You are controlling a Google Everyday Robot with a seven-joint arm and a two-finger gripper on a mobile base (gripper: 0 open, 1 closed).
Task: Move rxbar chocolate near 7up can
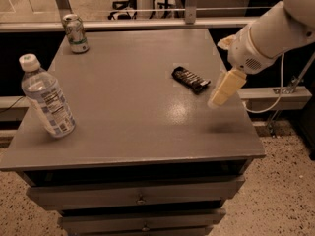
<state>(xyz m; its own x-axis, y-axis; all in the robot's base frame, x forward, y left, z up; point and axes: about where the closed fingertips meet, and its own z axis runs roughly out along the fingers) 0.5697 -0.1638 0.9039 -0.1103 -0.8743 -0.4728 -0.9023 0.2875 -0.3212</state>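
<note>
Pincer (224, 88) over tabletop (128, 117) right edge, just right of rxbar (191, 79); it's open and empty. Rxbar flat, right of centre, well apart from 7up (76, 33) at far-left corner. Bottle (47, 98) near left edge. Drawers (138, 196) below, speckled floor (288, 195), probably glass behind.

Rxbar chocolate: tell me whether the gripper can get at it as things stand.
Probably yes. The gripper hangs close beside the rxbar chocolate, which lies with nothing between them; the water bottle and 7up can stand far across the table.
</note>
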